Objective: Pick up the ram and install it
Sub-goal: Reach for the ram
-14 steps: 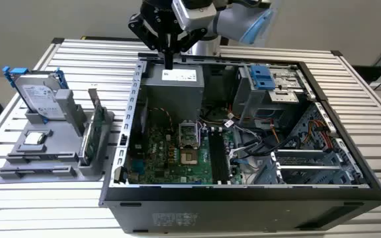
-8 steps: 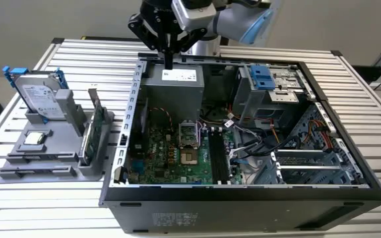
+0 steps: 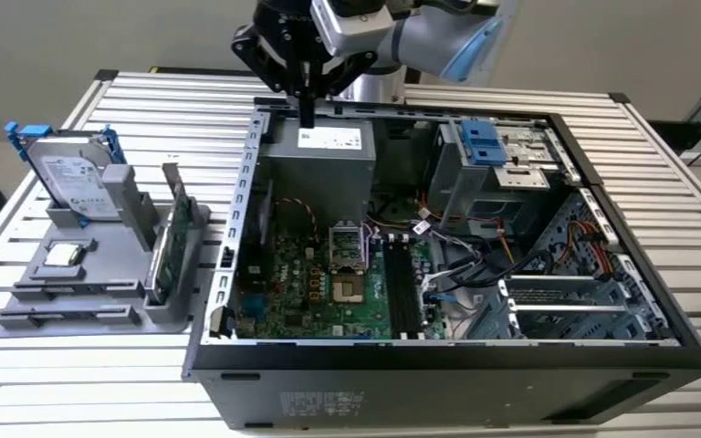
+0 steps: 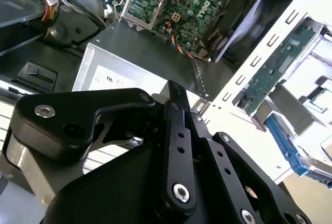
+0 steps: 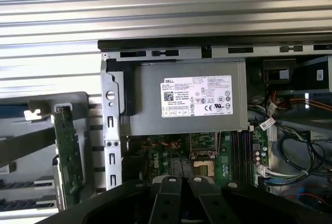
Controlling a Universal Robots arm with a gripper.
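Table ribbed bare metal; hand matt black.

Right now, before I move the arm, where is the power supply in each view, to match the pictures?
Exterior view: the power supply sits in the far corner of the case, toward the exterior view's left, below the gripper.
Second wrist view: power supply between the motherboard and the gripper's black links.
First wrist view: power supply between the case rim and the motherboard.
Shared landmark: the green upright card, outside the case wall.
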